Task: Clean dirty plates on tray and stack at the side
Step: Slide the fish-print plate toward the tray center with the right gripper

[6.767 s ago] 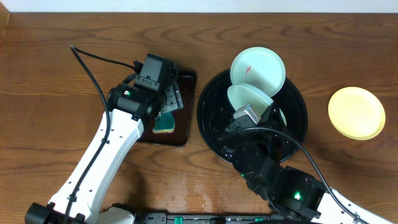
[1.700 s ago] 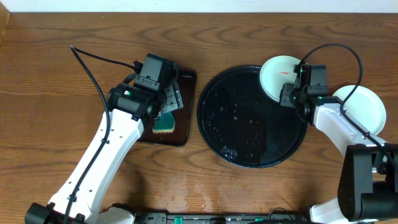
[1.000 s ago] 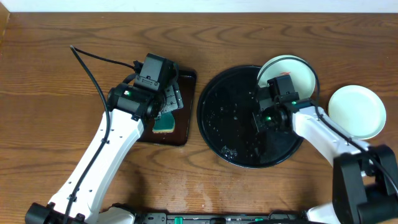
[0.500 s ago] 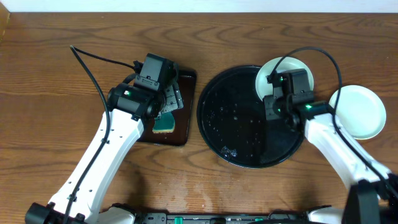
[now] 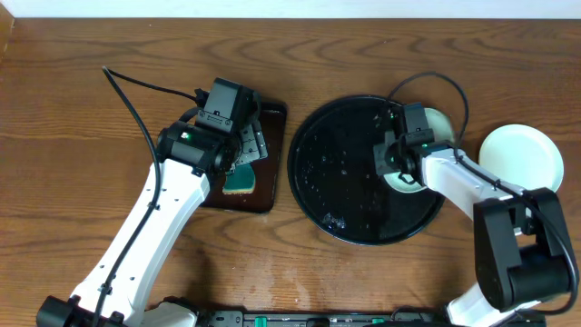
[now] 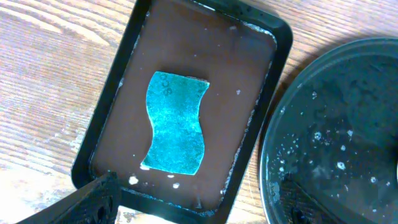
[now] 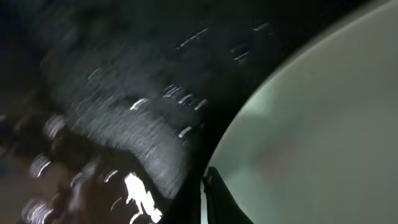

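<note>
- While the left tool hangs spread wide over the teal sponge in the small rectangular tray, touching neither, the right tool works at the right side of the round black tray.
- Right tool: jaws pressed together. In the wrist view one fingertip sits right at the rim of the pale mint plate, so it appears to pinch that rim. The view is badly smeared, so this is a judgement.
- Plate location: on the right part of the round tray, near its raised rim, mostly hidden under the right arm in the overhead view. I cannot tell whether it lies flat or is tipped.
- One white plate lies on top of a yellow plate just right of the round tray, apart from it.
- Whether a red smear remains on the gripped plate I cannot tell.
- Risk 1: the grip is on a thin edge and the tray is beaded with droplets. A wet rim could slide out of the jaws on lifting, and the plate would drop onto the tray.
- Risk 2: if dragged rather than lifted, the plate may catch on the raised rim and flip.
- Risk 3: if the plate goes to the side unwiped, it would stack dirty.
- Risk 4: a low or off-centre approach could shove the white plate off the yellow one.
</note>
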Tool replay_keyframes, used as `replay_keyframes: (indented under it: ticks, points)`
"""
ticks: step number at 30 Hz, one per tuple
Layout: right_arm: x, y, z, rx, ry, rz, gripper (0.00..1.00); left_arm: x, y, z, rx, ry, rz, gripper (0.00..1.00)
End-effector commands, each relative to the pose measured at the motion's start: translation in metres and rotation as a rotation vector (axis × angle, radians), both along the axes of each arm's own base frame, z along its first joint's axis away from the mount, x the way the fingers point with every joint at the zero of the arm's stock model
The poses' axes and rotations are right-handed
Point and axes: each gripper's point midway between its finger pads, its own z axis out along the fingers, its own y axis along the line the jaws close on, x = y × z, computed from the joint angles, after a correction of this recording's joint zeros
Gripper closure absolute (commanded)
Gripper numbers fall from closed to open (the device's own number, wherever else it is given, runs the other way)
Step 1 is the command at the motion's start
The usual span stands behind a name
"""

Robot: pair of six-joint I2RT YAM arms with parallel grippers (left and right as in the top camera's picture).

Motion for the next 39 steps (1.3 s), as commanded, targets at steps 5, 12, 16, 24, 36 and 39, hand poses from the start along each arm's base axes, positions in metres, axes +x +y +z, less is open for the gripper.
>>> replay_keyframes:
  ticks: [5,12,16,24,36,39]
  points:
    - [-0.055,0.047,0.023,0.054,0.061,0.337,0.99,0.004,0.001,0.007,0.001,-0.019,0.002,0.17]
    - [-0.041,0.039,0.089,0.095,-0.116,0.226,0.82,0.004,0.001,0.007,0.001,-0.019,0.002,0.18]
    - [-0.028,-0.009,0.104,0.062,-0.138,-0.149,0.7,0.004,0.001,0.007,0.001,-0.019,0.002,0.18]
    - [-0.059,-0.084,0.045,0.081,0.143,-0.833,0.55,0.004,0.001,0.007,0.001,-0.019,0.002,0.17]
    - [-0.039,-0.083,0.011,0.17,0.174,-1.066,0.45,0.004,0.001,0.007,0.001,-0.019,0.002,0.17]
    - [-0.041,-0.086,0.003,0.141,0.186,-1.076,0.48,0.004,0.001,0.007,0.002,-0.019,0.002,0.18]
